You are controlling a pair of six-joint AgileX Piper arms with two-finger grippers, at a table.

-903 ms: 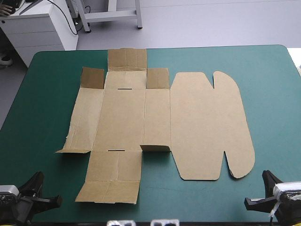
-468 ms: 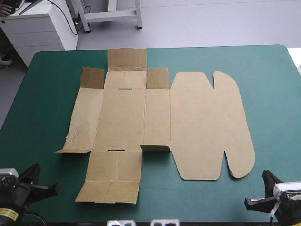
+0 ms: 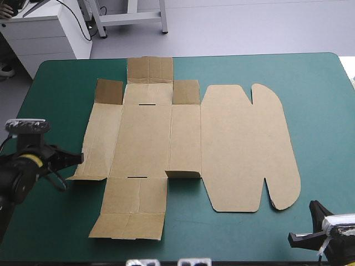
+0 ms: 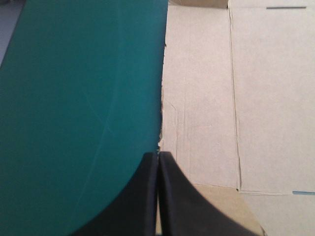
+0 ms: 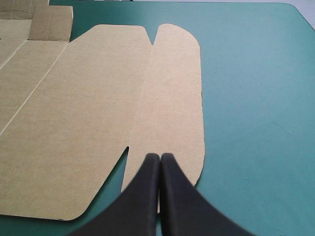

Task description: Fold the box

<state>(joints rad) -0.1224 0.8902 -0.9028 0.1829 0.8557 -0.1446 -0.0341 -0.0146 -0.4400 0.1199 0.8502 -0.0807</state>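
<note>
The brown box (image 3: 183, 138) lies as a flat cut sheet on the teal-green cover, its rounded lid panel (image 3: 249, 144) toward the right. Several small flaps at its corners stand partly raised. My left gripper (image 3: 79, 158) is shut, and its tip is well above the table, just short of the sheet's left edge near the front-left flap. The left wrist view shows that gripper (image 4: 158, 155) above the frayed edge of the box (image 4: 221, 98). My right gripper (image 3: 292, 238) is shut and low at the table's front right corner. In the right wrist view, the right gripper (image 5: 160, 156) points at the lid's rounded tab (image 5: 172, 98).
Bare teal-green cover (image 3: 324, 111) runs to the right of the lid and along the left of the sheet (image 3: 52, 100). A white cabinet (image 3: 50, 33) stands beyond the table's far left corner.
My left arm has come up from the table's front left corner toward the box's left edge, still shut. The right arm and the box have not moved.
</note>
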